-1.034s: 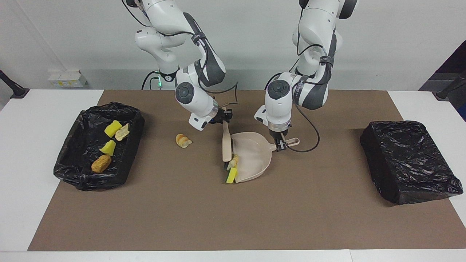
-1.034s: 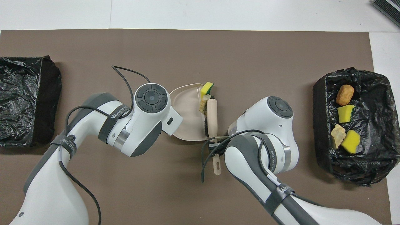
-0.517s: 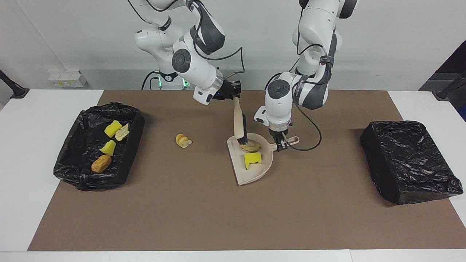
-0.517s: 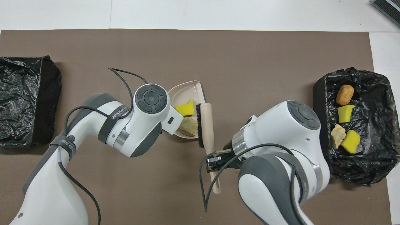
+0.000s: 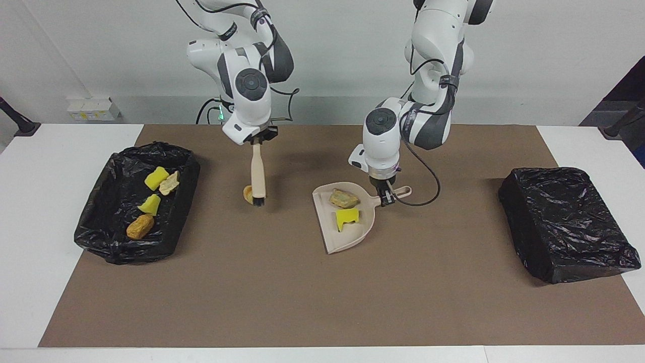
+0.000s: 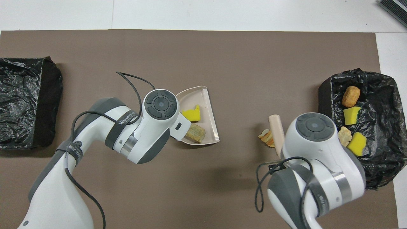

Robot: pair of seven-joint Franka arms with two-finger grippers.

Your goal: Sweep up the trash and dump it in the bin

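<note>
While both arms were at work near the robots' edge of the worktop (image 5: 30, 302), the right gripper (image 5: 258, 142) hung over the brown mat (image 5: 322, 302), pinching the top of the brush (image 5: 258, 176) handle. The brush hung upright, its black bristles clear of the mat and over, or just beside, the one loose piece of trash (image 5: 247, 194) that lay out on the mat, a bread-like lump; which, I cannot tell. The left gripper (image 5: 386, 198) was pressed together on the handle of the dustpan (image 5: 330, 242), which sat on the mat near the middle of the worktop, well apart from the brush. In the pan lay a brownish chunk (image 5: 344, 198) and, farther from the robots, a yellow spongy chunk (image 5: 347, 218).

At the right arm's end of the worktop stood an open bin (image 5: 95, 237) lined with black plastic, with four pieces already in it. At the left arm's end sat a second black-bagged bin (image 5: 567, 222); nothing showed in it.

By my reading the job was well along: four pieces were binned and two were in the pan. Left to do were sweeping the last lump into the pan and tipping the pan's load into a bin.
</note>
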